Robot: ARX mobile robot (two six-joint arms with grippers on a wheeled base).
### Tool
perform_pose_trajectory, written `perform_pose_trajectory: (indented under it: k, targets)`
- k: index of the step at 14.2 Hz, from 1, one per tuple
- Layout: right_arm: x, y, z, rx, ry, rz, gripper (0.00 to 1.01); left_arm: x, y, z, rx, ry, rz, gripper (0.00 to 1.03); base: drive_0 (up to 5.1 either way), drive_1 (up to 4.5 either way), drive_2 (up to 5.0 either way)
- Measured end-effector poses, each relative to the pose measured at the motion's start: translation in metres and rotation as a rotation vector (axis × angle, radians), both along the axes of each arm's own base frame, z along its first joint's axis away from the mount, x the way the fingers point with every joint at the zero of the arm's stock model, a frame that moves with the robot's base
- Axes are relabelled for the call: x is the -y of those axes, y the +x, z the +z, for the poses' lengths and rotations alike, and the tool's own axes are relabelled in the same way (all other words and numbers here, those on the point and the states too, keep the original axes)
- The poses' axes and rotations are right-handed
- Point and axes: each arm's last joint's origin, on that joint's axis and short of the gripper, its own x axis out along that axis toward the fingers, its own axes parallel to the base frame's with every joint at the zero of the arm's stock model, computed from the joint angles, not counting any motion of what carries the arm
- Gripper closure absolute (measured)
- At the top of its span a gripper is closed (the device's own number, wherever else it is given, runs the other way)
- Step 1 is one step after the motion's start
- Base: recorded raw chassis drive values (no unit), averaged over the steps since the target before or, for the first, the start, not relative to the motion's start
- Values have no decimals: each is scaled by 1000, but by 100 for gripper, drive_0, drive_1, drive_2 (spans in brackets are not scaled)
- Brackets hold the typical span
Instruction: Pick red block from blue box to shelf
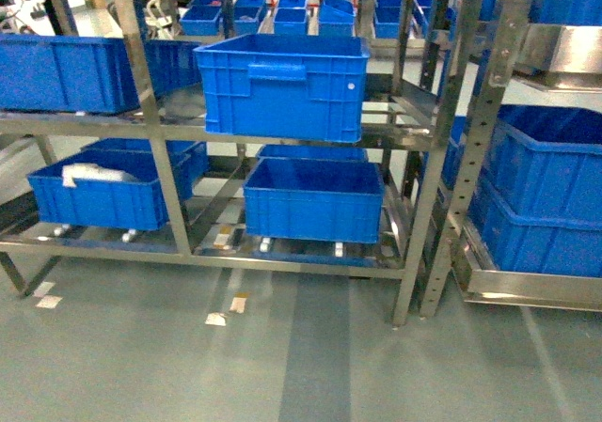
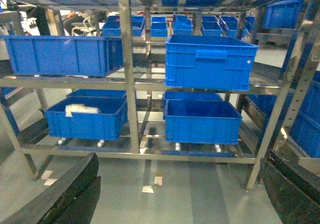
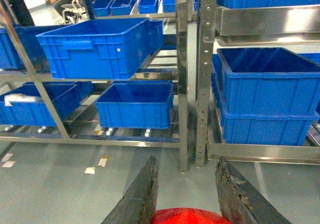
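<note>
The red block (image 3: 185,217) shows as a glossy red lump at the bottom edge of the right wrist view. It sits deep between the two dark fingers of my right gripper (image 3: 185,157), which are shut on it. My left gripper (image 2: 181,156) is open wide, with only floor between its fingers (image 2: 65,194). The shelf (image 1: 150,131), a shiny steel rack with several tiers, stands ahead of both grippers, some way off. The blue box is out of view. Neither gripper shows in the head view.
Bright blue ribbed crates (image 1: 282,84) fill the shelf tiers; one at lower left (image 1: 99,192) holds something white. A second steel rack (image 1: 489,149) with more crates stands to the right. Paper scraps (image 1: 216,319) lie on the grey floor.
</note>
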Motion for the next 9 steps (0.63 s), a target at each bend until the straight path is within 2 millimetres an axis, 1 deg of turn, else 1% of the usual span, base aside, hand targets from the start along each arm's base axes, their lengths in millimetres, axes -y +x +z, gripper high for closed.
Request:
perform_pose_trajectory:
  k: [3, 9]
  targets:
    - [0, 0, 0, 0, 0, 0, 73, 0, 0, 0, 0, 0, 0, 5, -151, -151, -151]
    - [0, 0, 0, 0, 0, -1, 73, 0, 0, 0, 0, 0, 0, 5, -6, -6, -6]
